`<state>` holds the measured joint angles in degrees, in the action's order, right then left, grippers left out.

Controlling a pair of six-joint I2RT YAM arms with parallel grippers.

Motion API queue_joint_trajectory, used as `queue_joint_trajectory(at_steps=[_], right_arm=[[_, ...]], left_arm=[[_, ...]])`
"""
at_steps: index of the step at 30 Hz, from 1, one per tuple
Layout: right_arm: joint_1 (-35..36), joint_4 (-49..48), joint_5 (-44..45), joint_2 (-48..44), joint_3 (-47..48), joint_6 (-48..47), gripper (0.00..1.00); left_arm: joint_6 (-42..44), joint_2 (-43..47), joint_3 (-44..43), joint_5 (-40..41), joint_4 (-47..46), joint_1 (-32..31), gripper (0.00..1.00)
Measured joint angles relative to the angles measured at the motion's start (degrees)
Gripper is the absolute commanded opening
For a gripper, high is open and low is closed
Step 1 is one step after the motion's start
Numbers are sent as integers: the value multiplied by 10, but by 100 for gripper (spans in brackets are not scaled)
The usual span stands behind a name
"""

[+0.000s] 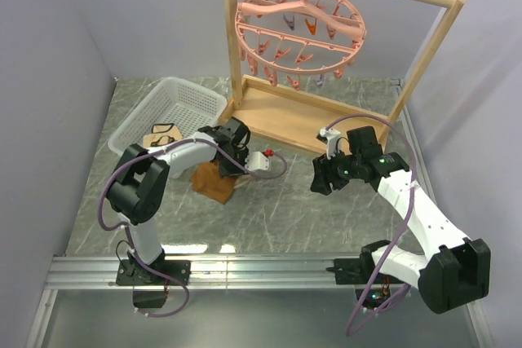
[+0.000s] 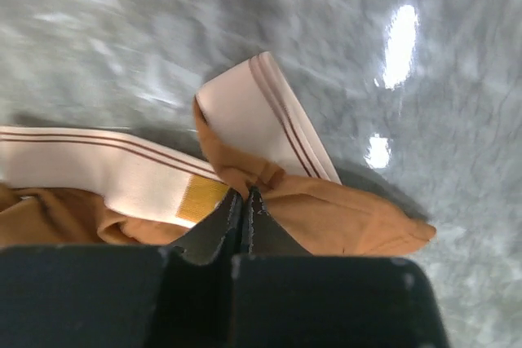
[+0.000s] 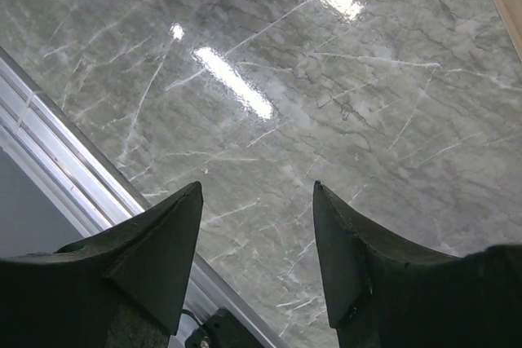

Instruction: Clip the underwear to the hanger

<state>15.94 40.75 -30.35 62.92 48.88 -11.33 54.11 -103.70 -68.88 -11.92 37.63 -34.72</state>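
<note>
Between tips of the left tool (image 2: 245,203) sits underwear (image 2: 342,218).

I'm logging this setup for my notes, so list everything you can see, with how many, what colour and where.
underwear: one, brown with tan waistband, on the table left of centre
hanger: one, salmon pink, round with clips, hooked on the rack's top bar
wooden rack: one, light wood, back of the table
basket: one, white, back left
small garment: one, beige with dark trim, at the basket's near edge
table: one, grey marbled
left tool: one, black, shut on the underwear
right tool: one, black, open over bare table
</note>
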Motion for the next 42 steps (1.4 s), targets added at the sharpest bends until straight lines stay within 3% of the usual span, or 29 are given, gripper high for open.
queue_joint_trajectory(at_steps=[6,10,12,16,18,21,25,29,33,38,42], right_arm=[[-15,0,-12,0,0,9,61],[-51,7,-43,19,15,23,50],[-76,10,-62,43,30,30,48],[-116,11,-88,86,43,41,46],[-120,16,-95,93,43,44,46],[-120,23,-103,93,44,47,46],[-122,32,-115,93,44,52,45],[-125,40,-126,95,44,58,42],[-125,42,-147,111,44,64,42],[-118,45,-168,126,44,54,42],[-67,40,-136,128,44,23,45]], left_arm=[[-104,68,-21,-23,-33,0,0],[-208,240,93,36,-185,-41,0],[-245,310,160,88,-251,-106,1],[-302,305,217,113,-290,-231,24],[-329,257,218,116,-286,-269,41],[-365,189,197,101,-261,-295,55],[-399,168,158,63,-230,-282,69],[-425,208,104,-6,-209,-206,69],[-410,198,5,-21,-170,-119,70],[-372,100,-74,-17,-134,-77,71],[-352,-16,-116,-14,-94,-59,66]])
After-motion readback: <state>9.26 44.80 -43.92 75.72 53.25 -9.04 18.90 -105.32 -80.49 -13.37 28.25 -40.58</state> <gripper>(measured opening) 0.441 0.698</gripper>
